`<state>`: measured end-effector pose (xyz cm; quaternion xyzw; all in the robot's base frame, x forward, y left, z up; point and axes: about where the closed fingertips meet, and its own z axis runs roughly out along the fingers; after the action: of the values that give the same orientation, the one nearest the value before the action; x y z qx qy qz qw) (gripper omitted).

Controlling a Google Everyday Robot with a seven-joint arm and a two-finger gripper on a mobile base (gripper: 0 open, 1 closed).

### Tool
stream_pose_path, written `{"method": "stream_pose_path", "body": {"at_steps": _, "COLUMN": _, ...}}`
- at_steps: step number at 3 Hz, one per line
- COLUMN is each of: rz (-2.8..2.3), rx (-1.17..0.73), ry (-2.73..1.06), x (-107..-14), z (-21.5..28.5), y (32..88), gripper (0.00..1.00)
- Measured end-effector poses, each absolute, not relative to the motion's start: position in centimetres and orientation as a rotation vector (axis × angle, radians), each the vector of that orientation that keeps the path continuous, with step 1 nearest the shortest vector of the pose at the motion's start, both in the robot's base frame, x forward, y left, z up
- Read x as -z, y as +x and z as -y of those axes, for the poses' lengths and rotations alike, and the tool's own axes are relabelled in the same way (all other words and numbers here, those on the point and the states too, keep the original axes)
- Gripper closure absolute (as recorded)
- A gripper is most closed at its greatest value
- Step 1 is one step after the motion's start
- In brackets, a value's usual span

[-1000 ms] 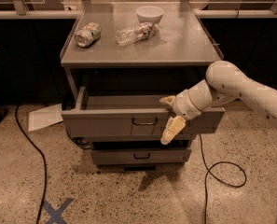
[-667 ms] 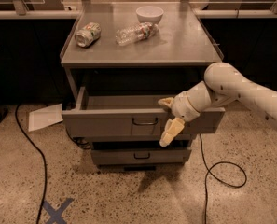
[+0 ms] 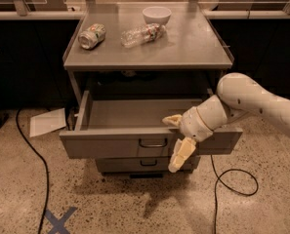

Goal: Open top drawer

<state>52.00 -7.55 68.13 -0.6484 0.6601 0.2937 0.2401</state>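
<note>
Grey metal top drawer (image 3: 110, 143): a wide, flat-fronted steel tray, pulled well out of the front of the boxy grey metal cabinet (image 3: 149, 57). Its shallow inside is open to view.
Change: the drawer stands further out of the cabinet than it did a second ago. The front panel has slid towards me, and the gripper has come out with it at the same spot along the panel.
Meaning for the task: I'd call the opening still under way. I can't see how much travel is left on the runners.
Cream two-finger gripper (image 3: 174, 143): at the drawer front, right of centre of the cabinet. The fingers are spread apart, one hooked over the top edge into the tray and the other hanging down the outer face. It is pulling by the lip rather than clamping anything.
White arm (image 3: 252, 99): smooth and rounded, reaching in from the cabinet's right side as I face it.
Dark wire loop handle (image 3: 153, 143): at the centre of the drawer front, just beside the gripper and not held.
Narrower grey lower drawer (image 3: 144, 164): shut, in the cabinet's base.
Cabinet top: dull brushed metal carrying a crushed drinks can (image 3: 92, 35), a clear plastic bottle (image 3: 142, 33) lying on its side, and a small white bowl (image 3: 156, 14) at the back.
Beside the cabinet: a white paper sheet (image 3: 48, 122) on the speckled floor on one side, and a thin black cable (image 3: 232, 179) looping on the other.
</note>
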Motion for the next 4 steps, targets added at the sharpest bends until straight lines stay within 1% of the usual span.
{"method": "stream_pose_path", "body": {"at_steps": 1, "rz": -1.806, "rx": -0.804, "ry": -1.774, "x": -68.1, "z": 7.5, "y": 52.0, "gripper": 0.00}}
{"method": "stream_pose_path", "body": {"at_steps": 3, "rz": -1.797, "rx": -0.911, "ry": -1.791, "x": -67.6, "z": 6.7, "y": 49.1, "gripper": 0.00}}
{"method": "stream_pose_path", "body": {"at_steps": 4, "rz": -1.813, "rx": -0.979, "ry": -1.787, "x": -68.5, "z": 6.7, "y": 44.9, "gripper": 0.00}}
